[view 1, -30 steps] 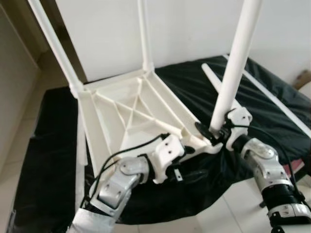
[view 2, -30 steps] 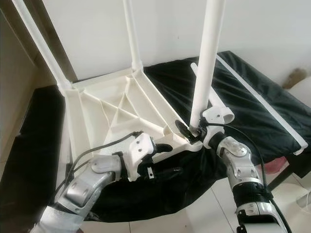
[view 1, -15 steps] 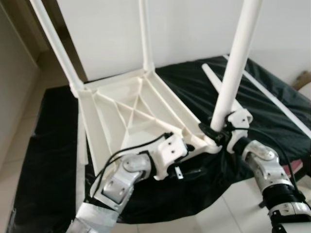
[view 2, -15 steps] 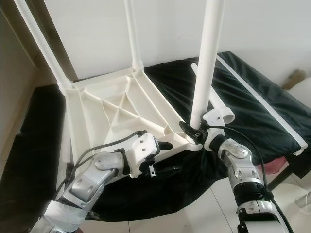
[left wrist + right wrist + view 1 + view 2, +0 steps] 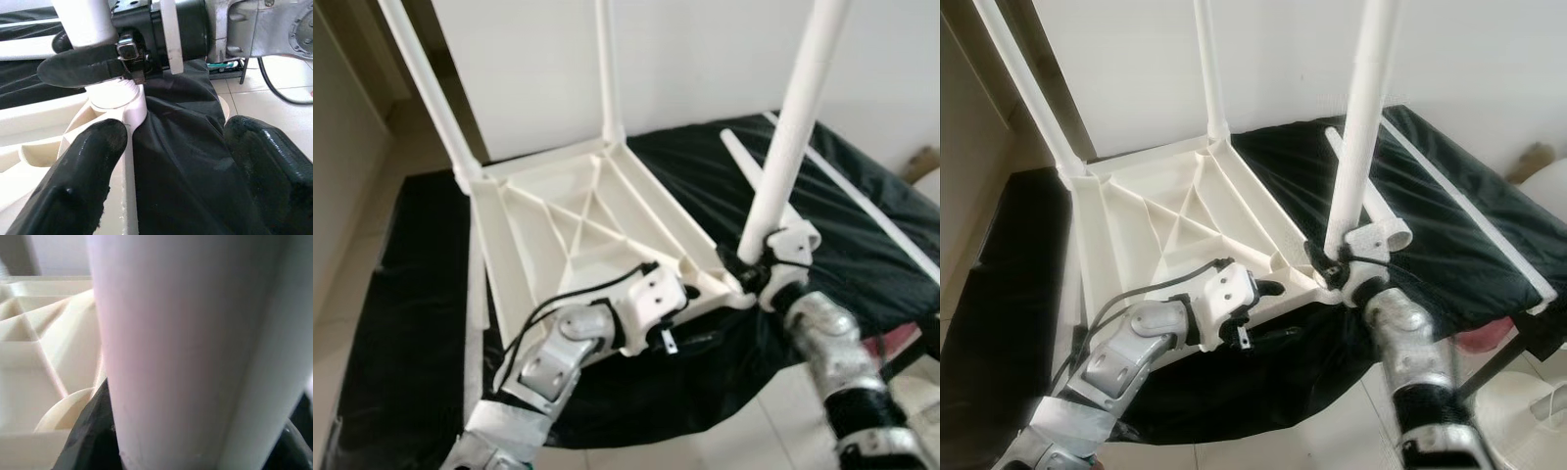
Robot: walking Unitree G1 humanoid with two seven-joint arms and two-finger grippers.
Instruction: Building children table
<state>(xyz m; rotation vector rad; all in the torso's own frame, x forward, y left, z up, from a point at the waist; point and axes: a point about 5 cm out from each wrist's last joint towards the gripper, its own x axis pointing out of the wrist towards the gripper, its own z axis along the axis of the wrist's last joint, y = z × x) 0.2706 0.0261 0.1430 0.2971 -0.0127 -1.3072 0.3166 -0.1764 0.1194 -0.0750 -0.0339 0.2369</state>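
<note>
While right tool (image 5: 744,266) grips leg (image 5: 790,137), tabletop (image 5: 578,235) beside.

A white plastic tabletop (image 5: 578,230) lies upside down on a black cloth, its ribbed underside facing up and tilted. Two white legs (image 5: 423,88) stand upright in the far corner sockets. A third leg (image 5: 793,127) stands at the near right corner socket (image 5: 729,284), leaning slightly. A fourth, tapered leg (image 5: 1356,181) lies loose on the cloth just behind it.
</note>
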